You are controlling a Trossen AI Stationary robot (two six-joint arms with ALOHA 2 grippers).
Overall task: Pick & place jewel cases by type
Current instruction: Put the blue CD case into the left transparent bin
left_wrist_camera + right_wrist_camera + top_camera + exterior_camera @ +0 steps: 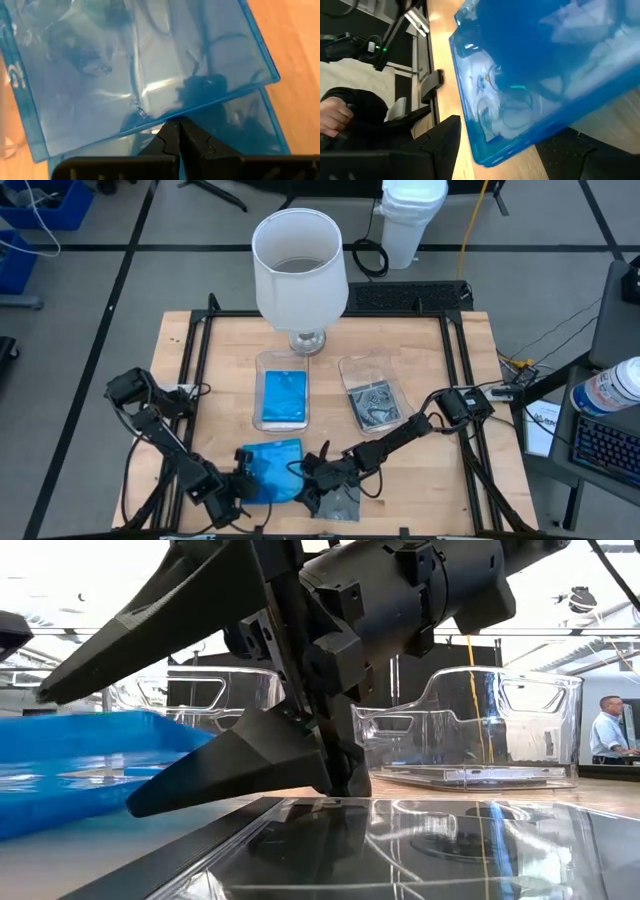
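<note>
Two bright blue jewel cases (272, 470) lie stacked askew near the table's front edge. In the left wrist view the upper one (140, 65) sits skewed on the lower one (245, 117). My left gripper (238, 482) is shut at their left side. My right gripper (312, 472) comes from the right, open, over a smoky grey case (338, 502) that lies flat on the table. Its fingers (230, 765) stand wide apart around the blue stack's right edge (485, 150). Whether they touch it I cannot tell. My left gripper's shut fingertips (176, 135) lie over the lower blue case and meet the upper case's near edge (165, 116). They slant down from the table's left near side. Both cases appear to lie on the table.
Two clear trays stand mid-table. The left tray (262, 365) holds a blue case (283, 398) and the right tray (350, 370) a grey one (376, 406). A white shade on a glass foot (300, 265) stands behind them. A person (605, 735) is beyond the table.
</note>
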